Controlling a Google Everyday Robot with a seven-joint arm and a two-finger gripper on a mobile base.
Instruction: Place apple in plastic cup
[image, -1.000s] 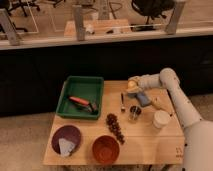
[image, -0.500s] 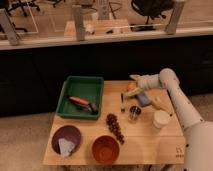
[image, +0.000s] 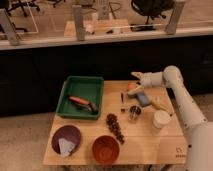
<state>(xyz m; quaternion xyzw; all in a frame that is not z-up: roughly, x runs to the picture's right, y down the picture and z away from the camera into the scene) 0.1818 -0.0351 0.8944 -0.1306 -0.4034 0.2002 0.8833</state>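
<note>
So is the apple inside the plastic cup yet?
Not yet. The apple is out, at the table's back edge beside the gripper, apart from the plastic cup, which stands upright nearer the front.

On the light wooden table (image: 145, 145), the green rectangular plastic tray (image: 82, 96) sits at the back left. The gripper (image: 134, 90) hangs over the back right, beside the small yellow-orange apple (image: 131, 86). The small shiny steel cup (image: 134, 112) stands in front of it, and the pale translucent plastic cup (image: 161, 119) stands to the steel cup's right. The dark purple grape bunch (image: 115, 127) lies mid-table, with the round maroon plate (image: 66, 139) front left and the round reddish-brown bowl (image: 105, 149) to that plate's right.
</note>
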